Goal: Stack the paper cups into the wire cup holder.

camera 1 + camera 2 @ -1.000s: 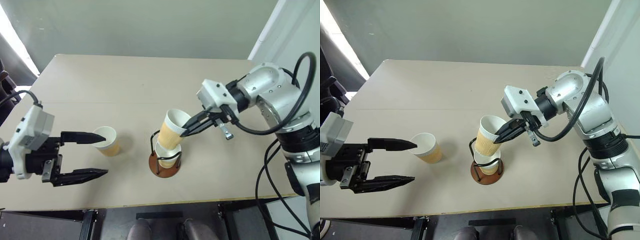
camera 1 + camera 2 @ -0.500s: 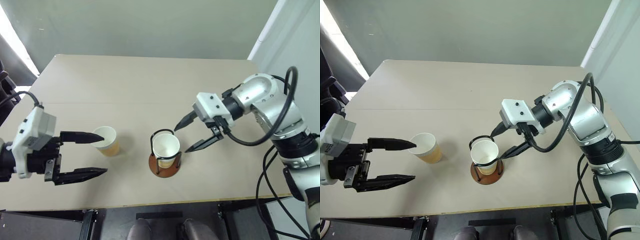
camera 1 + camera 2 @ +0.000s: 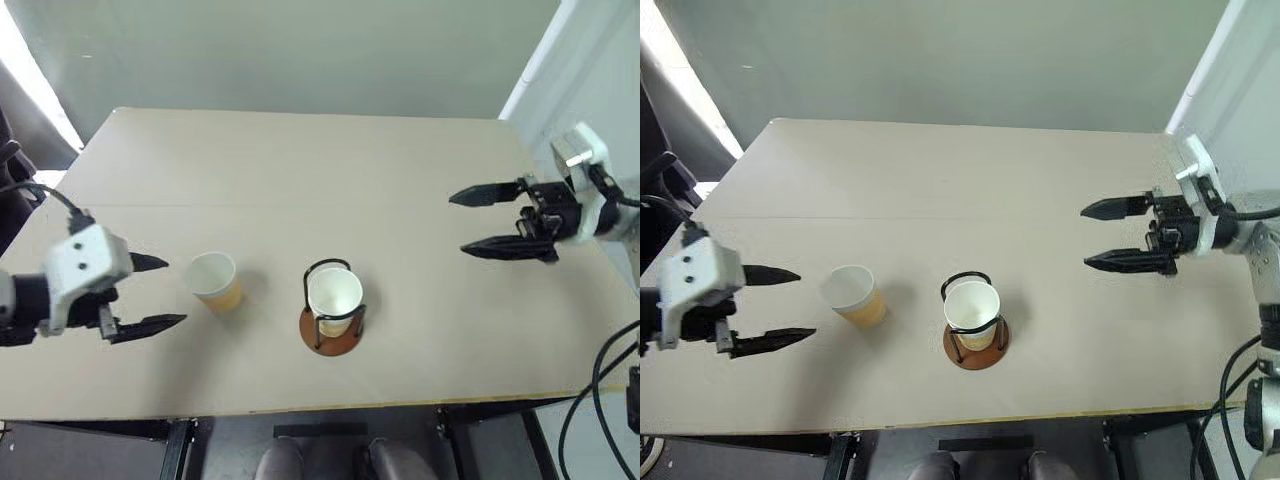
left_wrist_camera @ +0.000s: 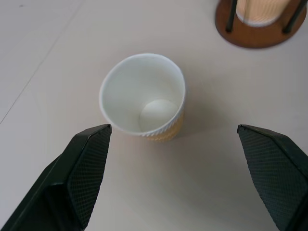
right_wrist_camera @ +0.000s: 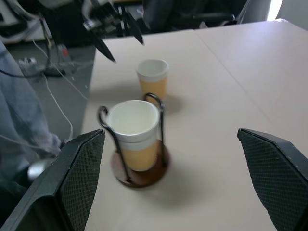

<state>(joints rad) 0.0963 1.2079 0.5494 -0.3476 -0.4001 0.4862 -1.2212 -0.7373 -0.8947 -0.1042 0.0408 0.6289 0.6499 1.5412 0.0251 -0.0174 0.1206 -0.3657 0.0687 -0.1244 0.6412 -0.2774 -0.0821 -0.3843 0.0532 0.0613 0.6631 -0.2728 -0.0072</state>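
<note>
From the head views, the round reddish-brown wire cup holder point(image 3: 332, 322) near the beige table's point(image 3: 300, 170) front edge holds nested pale yellow paper cups point(image 3: 334, 297). One loose paper cup point(image 3: 215, 281) stands left of it. The left wrist view shows that cup upright between the wide-open left gripper point(image 4: 183, 168) fingers, ungrasped, while the right wrist view shows the right gripper point(image 5: 178, 183) spread and empty, so one cup seems left.

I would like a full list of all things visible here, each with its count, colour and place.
Table: one, beige, under everything.
Wire cup holder: one, reddish-brown round base with black wire loops, near the table's front edge, about the middle.
Stacked paper cups: white inside, pale yellow-orange wall, upright in the holder; the count in the stack cannot be told.
Loose paper cup: one, same colours, upright on the table, to the left of the holder, apart from it.
Left gripper: black fingers, open, to the left of the loose cup, holding nothing.
Right gripper: black fingers, open, over the table's right side, holding nothing.
</note>
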